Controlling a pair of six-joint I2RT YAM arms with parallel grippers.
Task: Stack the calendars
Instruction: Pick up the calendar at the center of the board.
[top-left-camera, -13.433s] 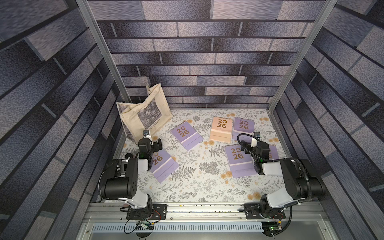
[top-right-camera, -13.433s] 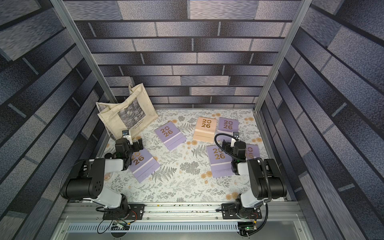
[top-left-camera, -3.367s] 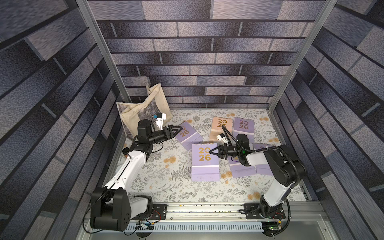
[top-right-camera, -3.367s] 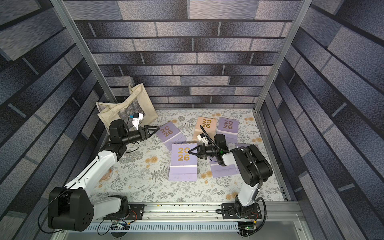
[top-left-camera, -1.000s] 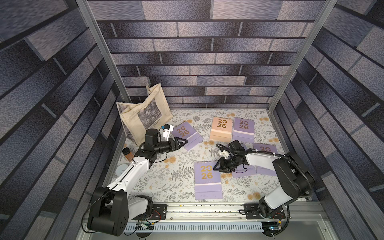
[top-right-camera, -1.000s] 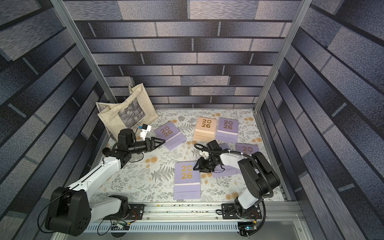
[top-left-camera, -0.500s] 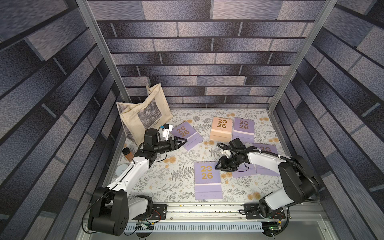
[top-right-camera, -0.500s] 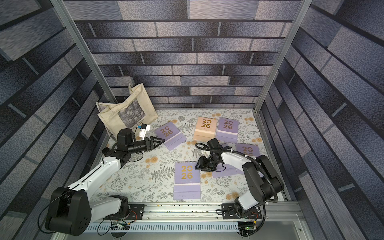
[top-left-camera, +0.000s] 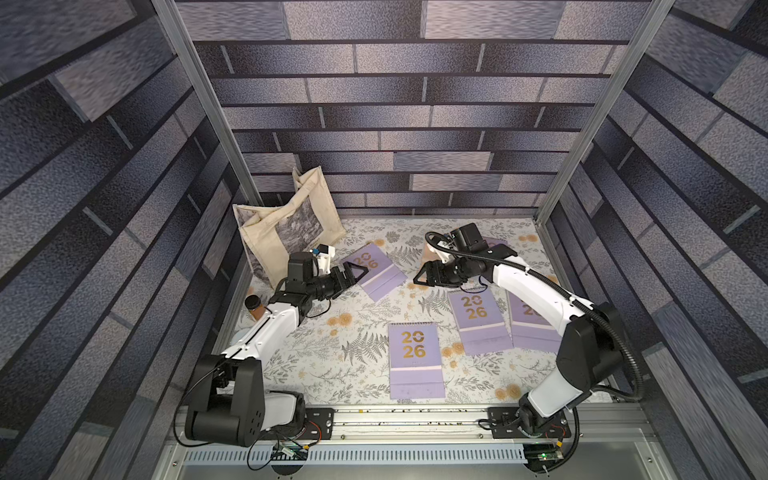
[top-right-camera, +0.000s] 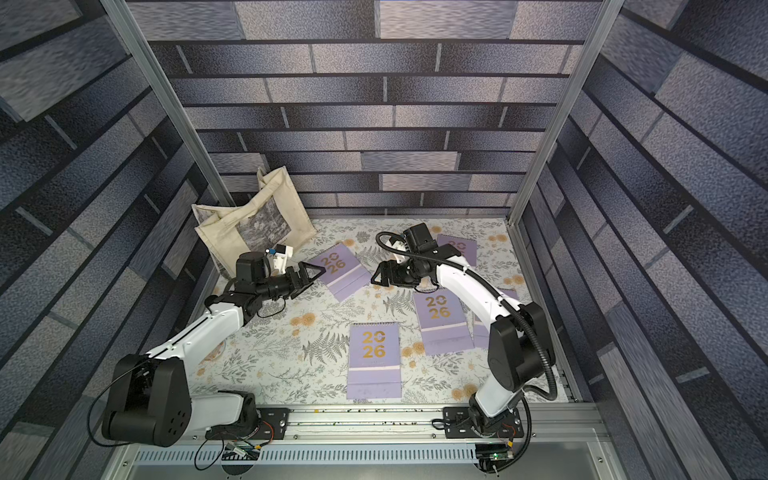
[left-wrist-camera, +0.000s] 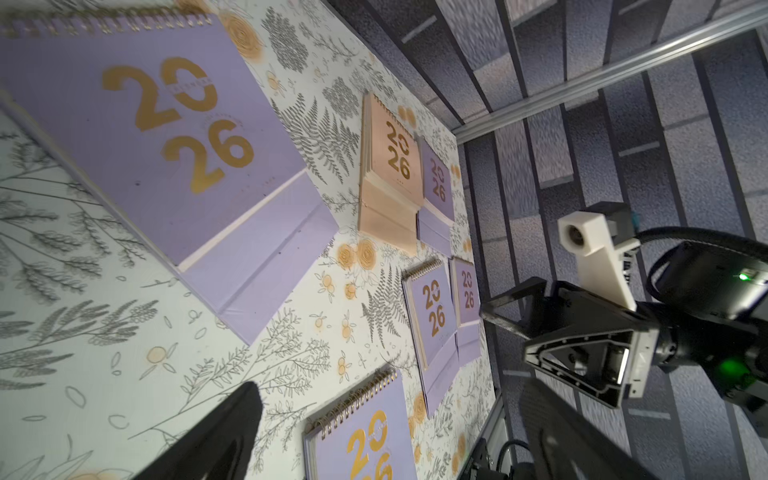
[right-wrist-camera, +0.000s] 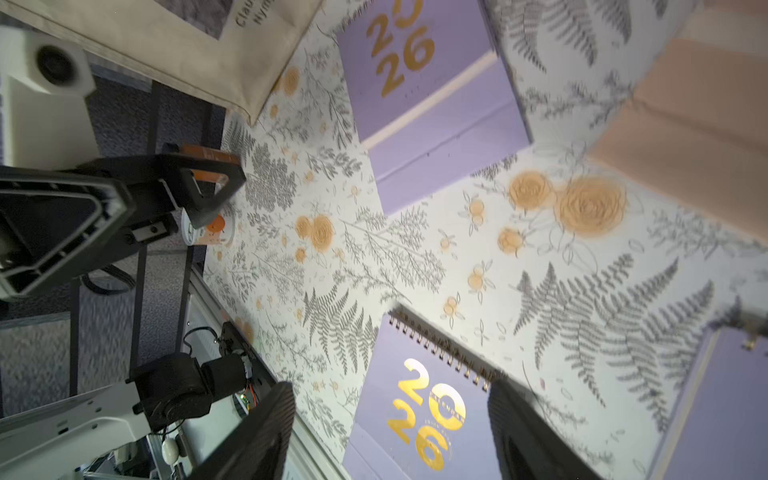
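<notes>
all six calendars lie flat on the flowery bench (top-left-camera: 316, 374), and none of them sits fully on top of another, so the stacking looks like it has hardly begun. the front calendar (top-left-camera: 415, 359) lies alone near the front edge. the middle calendar (top-left-camera: 478, 318) and the right-side calendar (top-left-camera: 532, 336) lie just beside each other with their edges meeting. at the back, the peach calendar (left-wrist-camera: 392, 166) and the back calendar (top-right-camera: 461, 247) lie side by side too, and the right arm hides much of them in both top views. the tilted calendar (top-left-camera: 376, 270) lies at a slant near the cream tote bag (top-left-camera: 286, 232). the left end effector (top-left-camera: 355, 274) hovers at the edge of the tilted calendar with its fingers wide apart and holds nothing. the right end effector (top-left-camera: 422, 276) hangs over the bare bench between the tilted calendar and the peach calendar, and its fingers are apart and empty as well. one pile must be picked, and the other five calendars are all left to be carried onto it.
</notes>
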